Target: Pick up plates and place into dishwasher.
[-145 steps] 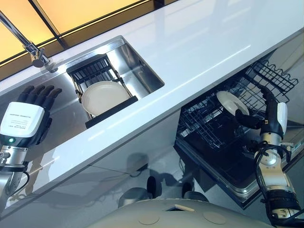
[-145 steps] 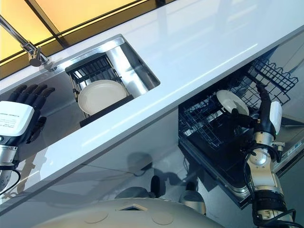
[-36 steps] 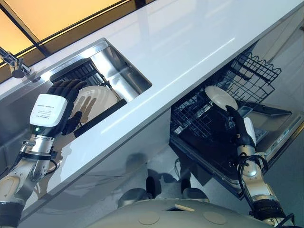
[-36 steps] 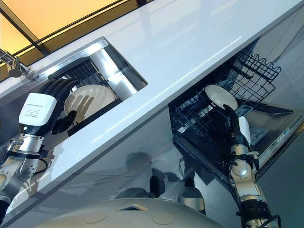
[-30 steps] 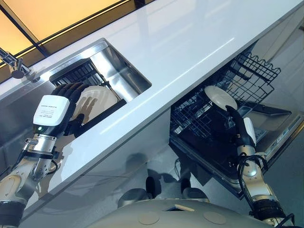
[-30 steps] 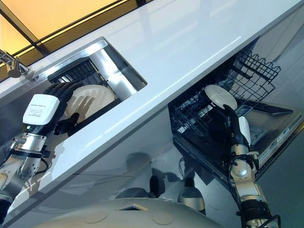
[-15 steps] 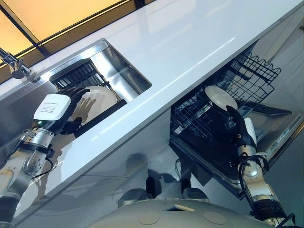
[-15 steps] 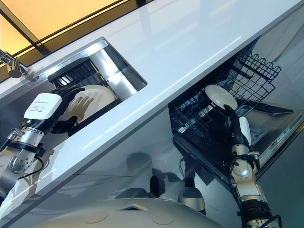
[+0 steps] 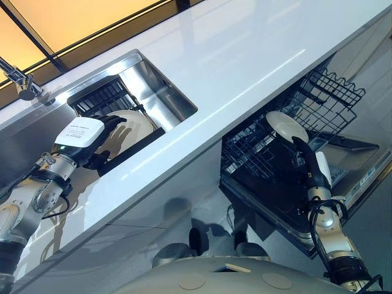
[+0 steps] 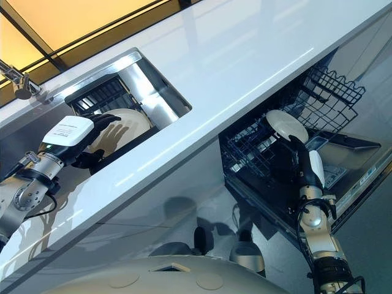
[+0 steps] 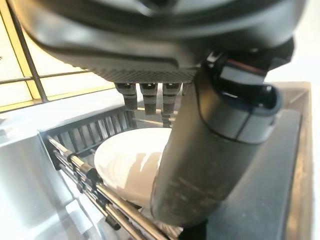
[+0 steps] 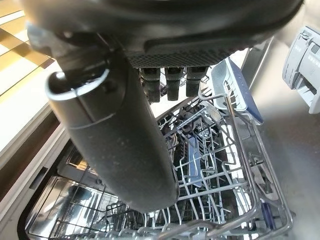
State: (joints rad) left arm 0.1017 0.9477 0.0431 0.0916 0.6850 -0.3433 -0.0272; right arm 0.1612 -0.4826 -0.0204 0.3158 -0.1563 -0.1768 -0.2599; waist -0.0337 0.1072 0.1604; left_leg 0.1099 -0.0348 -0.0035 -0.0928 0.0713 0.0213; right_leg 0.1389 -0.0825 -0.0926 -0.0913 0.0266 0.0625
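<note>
Place: a kitchen
Signs: steel sink (image 9: pixel 160 92) with tap (image 9: pixel 18 78), long white counter (image 9: pixel 245 55), open dishwasher (image 9: pixel 288 202) with wire racks (image 9: pixel 324 98) below

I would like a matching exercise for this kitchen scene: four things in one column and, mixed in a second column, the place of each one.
Things:
1. cream plate
2. white plate
3. left hand
4. faucet

Places:
A. standing in the dishwasher rack
B. at the far corner of the counter, past the sink
C. lying on the black drying rack in the sink
D. open over the near edge of the plate in the sink

Pairs: 1-C, 2-A, 3-D, 4-B
</note>
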